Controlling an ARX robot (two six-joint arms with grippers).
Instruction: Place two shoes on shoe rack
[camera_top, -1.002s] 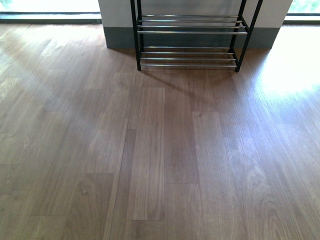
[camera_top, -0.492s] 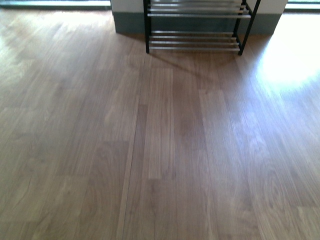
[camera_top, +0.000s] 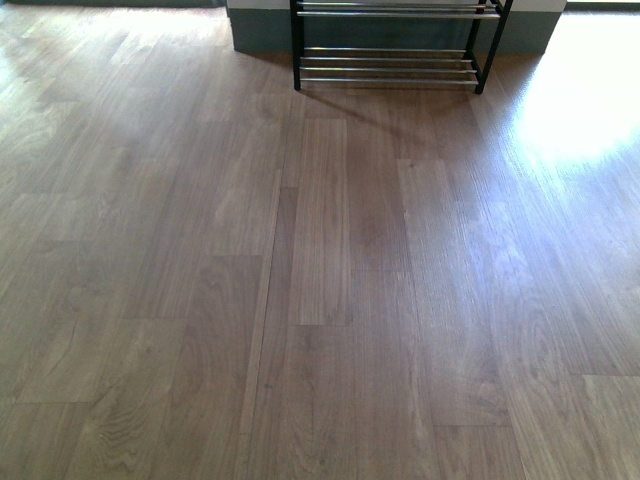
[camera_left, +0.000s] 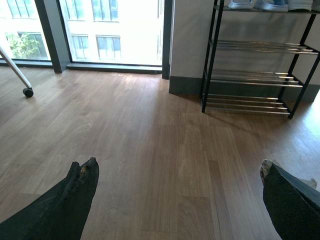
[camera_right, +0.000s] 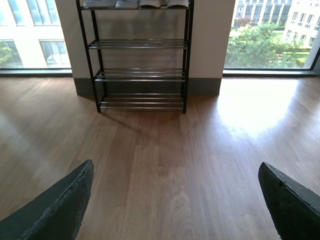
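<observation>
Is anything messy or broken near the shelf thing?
Nothing stands out. The black metal shoe rack with chrome rods stands straight against the wall, shoes sit along its top tier, and the brown wooden floor looks bare. Both grippers are open, holding nothing.

An upper-floor room in a home or apartment-style test space: wood-plank laminate floor (camera_top: 320, 260) runs to a grey-skirted white wall pillar (camera_right: 210, 35), against which a black-framed shoe rack (camera_right: 140, 75) with chrome rods stands, shoes (camera_right: 135, 3) lined along its top tier. Floor-to-ceiling windows (camera_left: 115, 30) flank the pillar, looking out on neighbouring multi-storey buildings (camera_right: 280, 17) and treetops (camera_right: 255, 45). Daylight glares across the boards. A castor-footed leg (camera_left: 25, 87) stands near the glass.
</observation>
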